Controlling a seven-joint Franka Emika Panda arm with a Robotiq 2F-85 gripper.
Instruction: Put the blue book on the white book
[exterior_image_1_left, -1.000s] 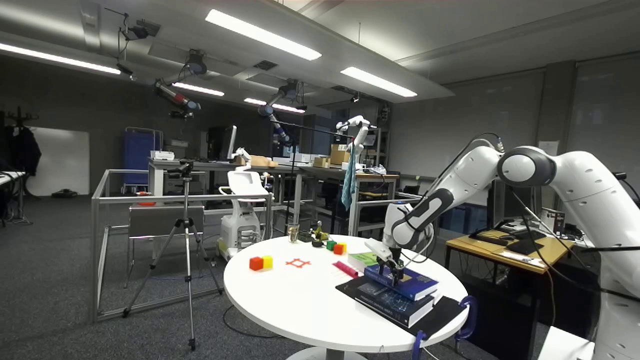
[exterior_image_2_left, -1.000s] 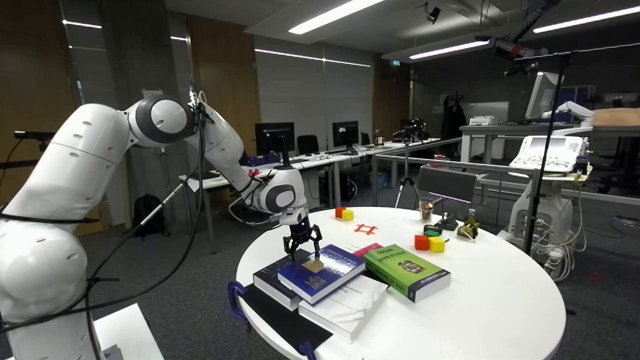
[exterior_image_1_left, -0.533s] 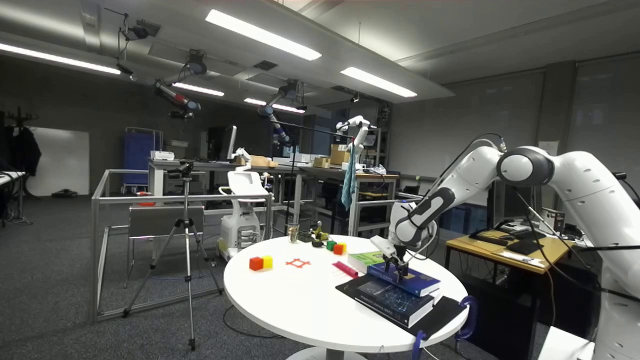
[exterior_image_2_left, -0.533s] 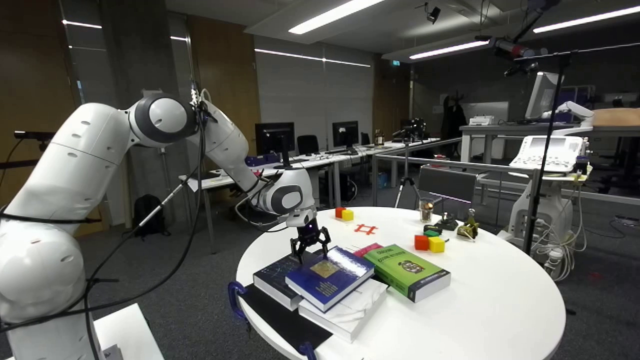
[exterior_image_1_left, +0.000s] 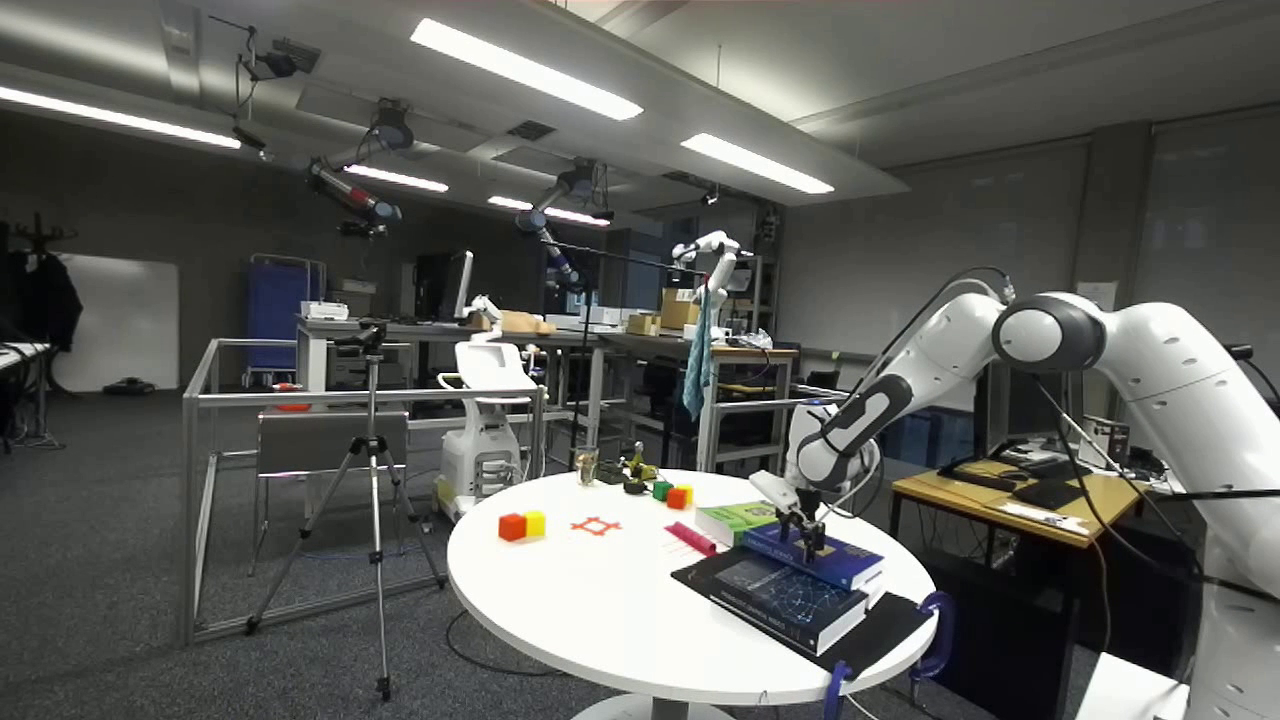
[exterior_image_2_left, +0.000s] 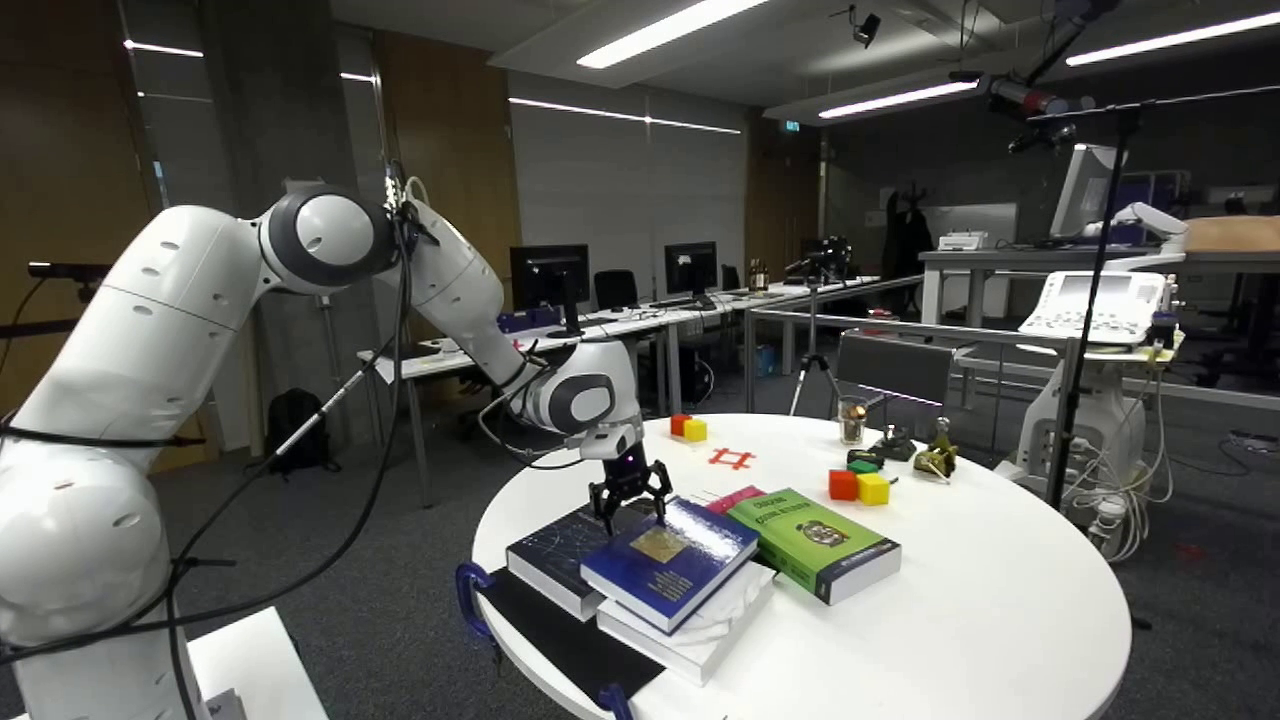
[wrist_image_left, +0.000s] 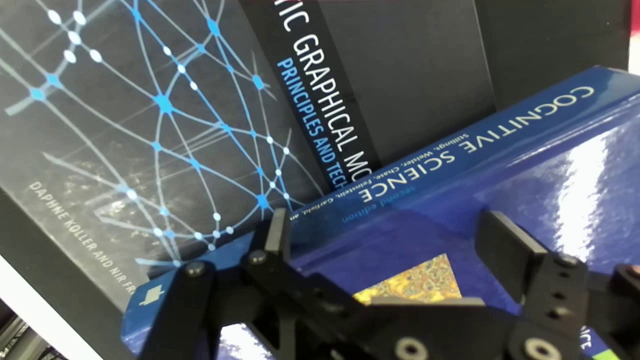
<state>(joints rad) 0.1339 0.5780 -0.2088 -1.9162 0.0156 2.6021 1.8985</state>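
The blue book (exterior_image_2_left: 668, 575) lies flat across the edge of a black book and the white book (exterior_image_2_left: 715, 630). In an exterior view, the white book (exterior_image_1_left: 874, 588) is almost hidden behind the blue book (exterior_image_1_left: 830, 557). My gripper (exterior_image_2_left: 634, 523) is low at the blue book's spine side. In the wrist view, the gripper (wrist_image_left: 384, 215) has its fingers spread wide. One fingertip is at the spine edge of the blue book (wrist_image_left: 425, 225) and the other is over its cover. Nothing is clamped between them. I cannot tell whether the fingertips touch the book.
The black book (exterior_image_2_left: 550, 543) lies on a dark mat (exterior_image_2_left: 570, 635) clamped at the white table's (exterior_image_2_left: 960, 610) edge. A green book (exterior_image_2_left: 800, 540) lies beside the blue one. Red and yellow cubes (exterior_image_2_left: 873, 488), a pink item (exterior_image_2_left: 737, 498) and a glass (exterior_image_2_left: 852, 422) stand farther off.
The blue book has slid off more of the black book and further over the white book. My gripper has moved the same way, and its fingers are now nearer the spine edge.
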